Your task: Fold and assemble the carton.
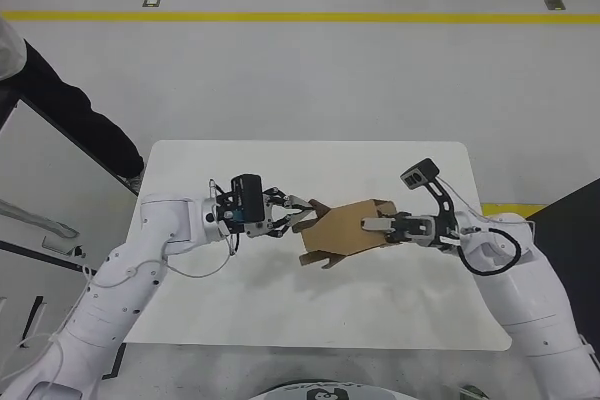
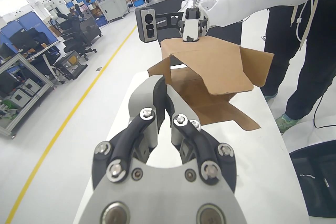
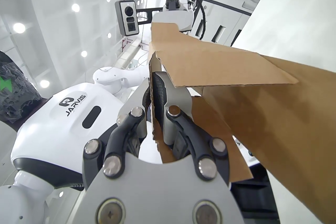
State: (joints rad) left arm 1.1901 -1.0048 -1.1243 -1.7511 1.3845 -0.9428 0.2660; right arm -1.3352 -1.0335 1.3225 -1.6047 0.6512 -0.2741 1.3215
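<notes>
A brown cardboard carton (image 1: 345, 232) is held above the middle of the white table, partly unfolded with loose flaps hanging. My left gripper (image 1: 308, 212) is at its left end. In the left wrist view the gripper (image 2: 166, 88) looks shut, with nothing between its fingers. My right gripper (image 1: 372, 224) is at the carton's right end. In the right wrist view it (image 3: 155, 88) is shut on a thin flap of the carton (image 3: 262, 104). The left wrist view shows that same right gripper (image 2: 191, 37) at the carton's far top edge.
The white table (image 1: 280, 300) has bare surface all around the carton, with its edges close on every side. A dark cabinet (image 1: 10, 180) stands beside the table's right edge. A yellow floor line (image 1: 300, 17) runs beyond the far side.
</notes>
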